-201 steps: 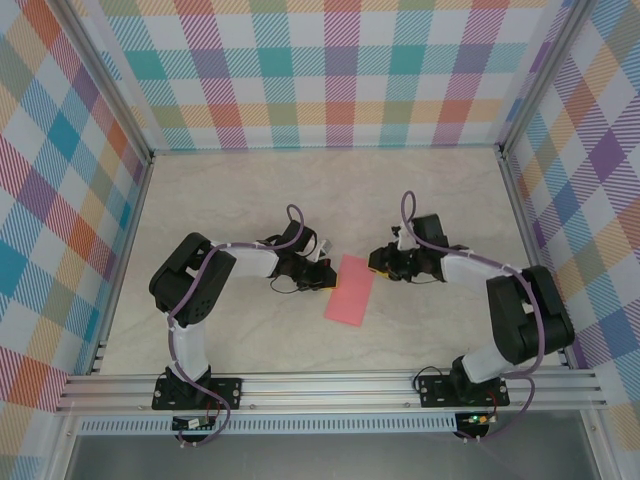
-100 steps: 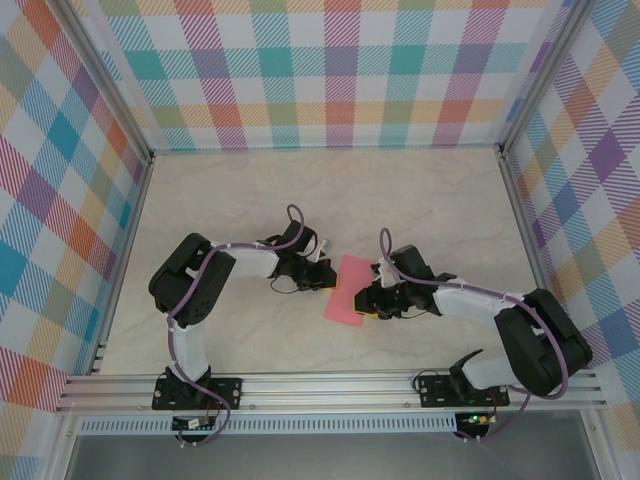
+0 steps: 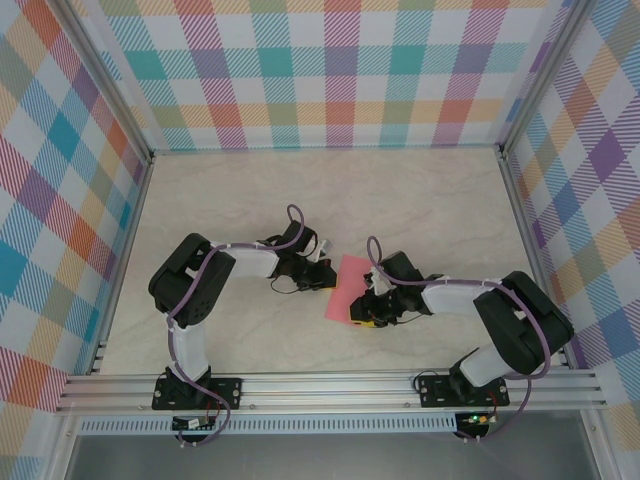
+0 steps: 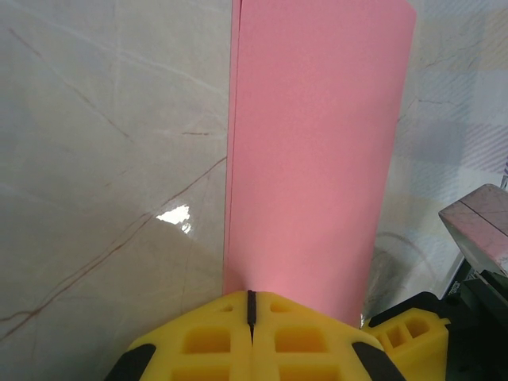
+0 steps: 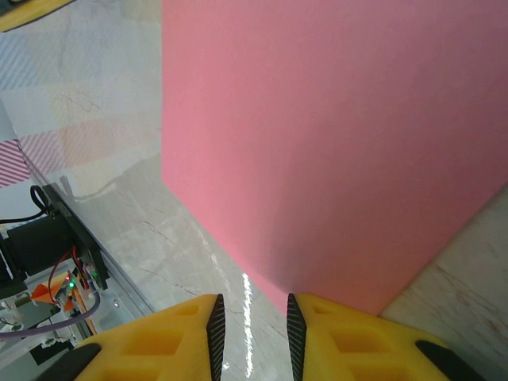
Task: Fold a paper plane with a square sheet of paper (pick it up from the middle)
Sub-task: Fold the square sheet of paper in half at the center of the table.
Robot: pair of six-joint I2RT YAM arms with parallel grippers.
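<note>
Mid-tabletop, pins the square sheet of paper, folded in half, under shut left pincer; poises right pincer, barely parted and empty, at its near-right corner. Likely mid-crease; next calls for catching that corner cleanly.

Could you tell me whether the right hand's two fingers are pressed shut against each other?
No, the right hand has its yellow fingers apart, with bare table showing in the gap between them.
</note>
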